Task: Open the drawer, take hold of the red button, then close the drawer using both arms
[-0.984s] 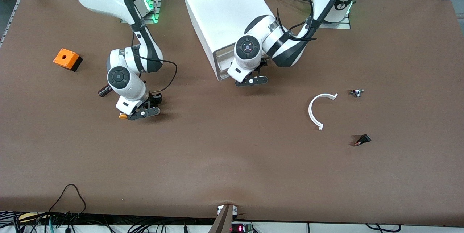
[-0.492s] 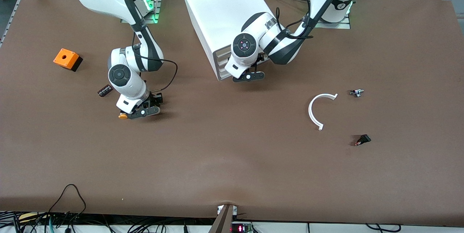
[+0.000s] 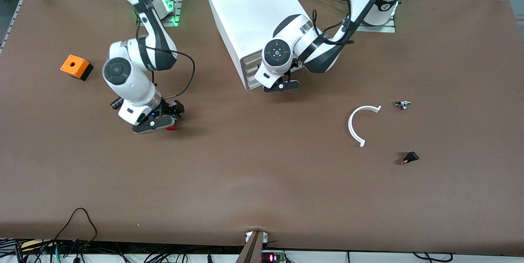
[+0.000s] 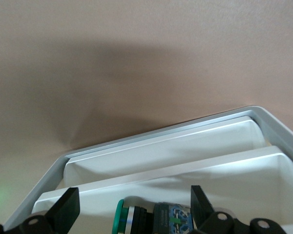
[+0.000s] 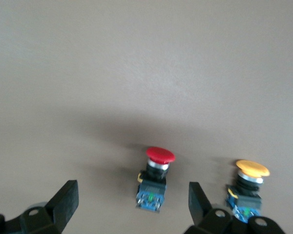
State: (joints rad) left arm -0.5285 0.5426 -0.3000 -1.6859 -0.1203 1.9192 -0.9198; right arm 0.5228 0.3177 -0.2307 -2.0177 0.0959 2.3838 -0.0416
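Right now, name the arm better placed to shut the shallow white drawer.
Left. The left gripper hangs open right at the drawer in the white cabinet; the right gripper stands open over the red-capped push button, away from the cabinet.

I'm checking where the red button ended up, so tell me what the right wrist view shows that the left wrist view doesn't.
Only the right wrist view: the red button and an orange button lying apart on bare table, the open right gripper above them. Only the left wrist view: the cabinet's drawers and a green button between the open left gripper's fingers. Both: brown table and two spread black fingers.
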